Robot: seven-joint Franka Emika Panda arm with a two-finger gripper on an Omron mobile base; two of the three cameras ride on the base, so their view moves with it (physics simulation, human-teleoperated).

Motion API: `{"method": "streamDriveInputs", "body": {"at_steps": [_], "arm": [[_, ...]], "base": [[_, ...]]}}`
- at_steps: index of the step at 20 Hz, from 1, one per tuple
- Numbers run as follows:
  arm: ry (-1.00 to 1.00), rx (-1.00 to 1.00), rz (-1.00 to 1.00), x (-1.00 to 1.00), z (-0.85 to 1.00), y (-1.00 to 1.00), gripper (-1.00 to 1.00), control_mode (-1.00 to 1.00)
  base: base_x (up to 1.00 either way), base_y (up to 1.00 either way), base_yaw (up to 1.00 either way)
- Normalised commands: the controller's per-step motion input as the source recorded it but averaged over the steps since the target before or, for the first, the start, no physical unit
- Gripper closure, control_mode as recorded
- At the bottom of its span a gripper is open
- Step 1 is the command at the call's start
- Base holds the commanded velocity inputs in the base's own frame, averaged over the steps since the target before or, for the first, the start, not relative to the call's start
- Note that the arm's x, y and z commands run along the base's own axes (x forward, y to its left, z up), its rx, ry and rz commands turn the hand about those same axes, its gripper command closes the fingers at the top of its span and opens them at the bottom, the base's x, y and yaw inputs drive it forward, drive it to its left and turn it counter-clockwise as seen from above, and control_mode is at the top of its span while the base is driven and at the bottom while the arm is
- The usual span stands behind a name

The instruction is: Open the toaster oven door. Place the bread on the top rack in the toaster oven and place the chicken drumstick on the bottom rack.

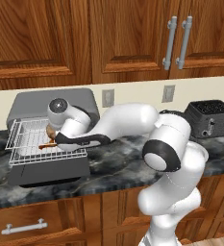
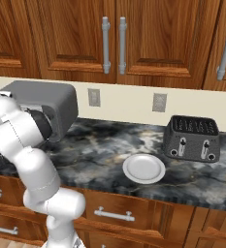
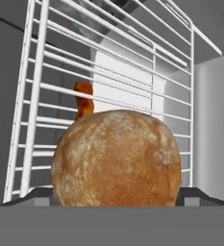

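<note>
bread (image 3: 116,158) on top rack (image 1: 28,132), pulled out of oven (image 1: 31,103) at surface's (image 2: 100,150) left end | claw (image 3: 116,194) spread wide around bread | drumstick (image 3: 83,100) beyond rack

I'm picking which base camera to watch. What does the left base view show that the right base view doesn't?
Left base view alone: the toaster oven door lying open, the top rack slid out, the chicken drumstick and the bread. Right base view alone: a white plate. Both: the toaster oven, the black toaster, the counter.
</note>
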Motion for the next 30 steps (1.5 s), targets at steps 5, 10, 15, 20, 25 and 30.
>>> {"method": "streamDriveInputs", "body": {"at_steps": [5, 10, 15, 20, 25, 30], "arm": [[0.0, -0.04, 0.02, 0.0, -0.05, 0.26, -1.0, -1.0], [0.0, 0.0, 0.02, 0.0, 0.0, 0.14, -1.0, -1.0], [-0.01, 0.0, 0.03, 0.0, 0.0, 0.16, -1.0, -1.0], [-0.07, 0.0, 0.04, 0.0, 0.0, 0.14, -1.0, -1.0], [-0.12, -0.01, 0.06, 0.0, 0.0, 0.13, -1.0, -1.0], [-0.21, 0.0, 0.11, -0.31, 0.43, 0.01, -1.0, -1.0]], "base": [[0.0, 0.0, 0.0], [0.0, 0.0, 0.0], [0.0, 0.0, 0.0], [0.0, 0.0, 0.0], [0.0, 0.0, 0.0], [0.0, 0.0, 0.0]]}}
